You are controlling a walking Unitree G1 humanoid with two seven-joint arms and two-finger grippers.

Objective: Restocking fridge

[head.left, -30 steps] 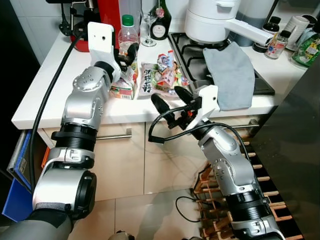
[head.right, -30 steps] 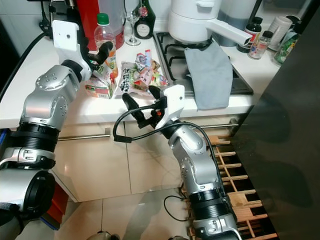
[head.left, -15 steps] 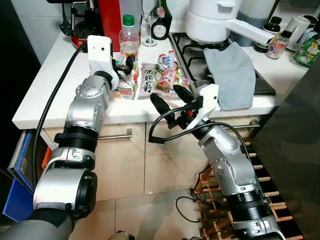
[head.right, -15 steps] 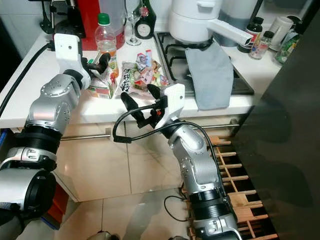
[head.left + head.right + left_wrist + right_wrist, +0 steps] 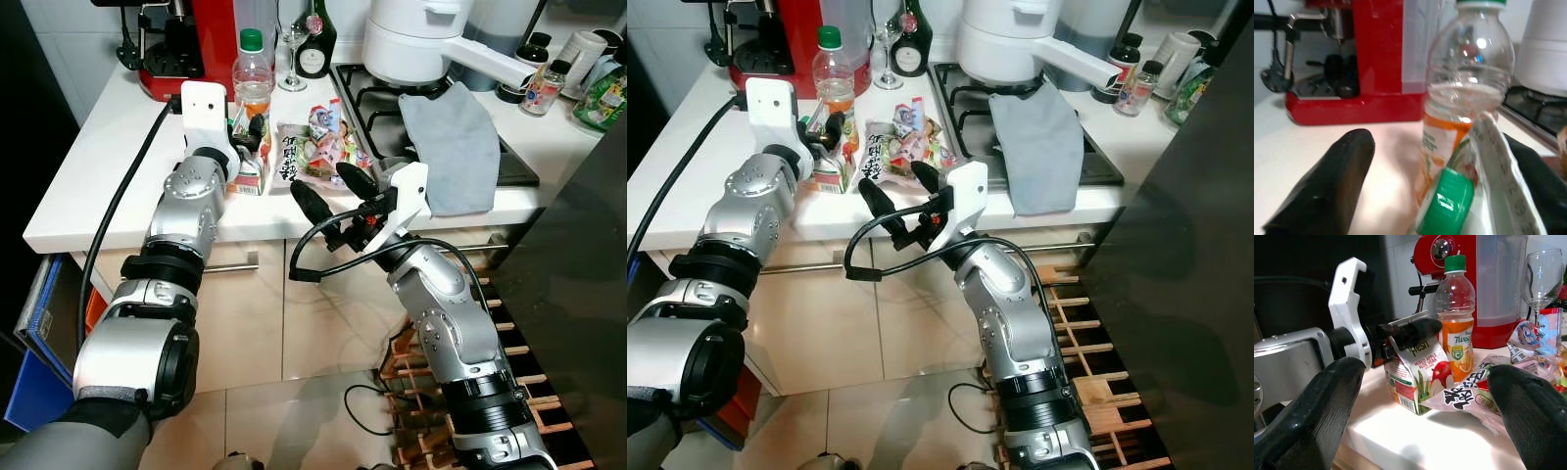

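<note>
Left eye view, lower centre: the right hand (image 5: pixel 331 194) hangs spread and empty just off the table (image 5: pixel 98 186) edge. Further back, centre-left, the left hand (image 5: pixel 247 139) has its fingers spread around the top of the juice carton (image 5: pixel 247 172), which stands on the table beside the orange-label bottle (image 5: pixel 252 76) and snack packets (image 5: pixel 315 149). Restocking looks barely begun: every item sits on the table, none lifted.
</note>
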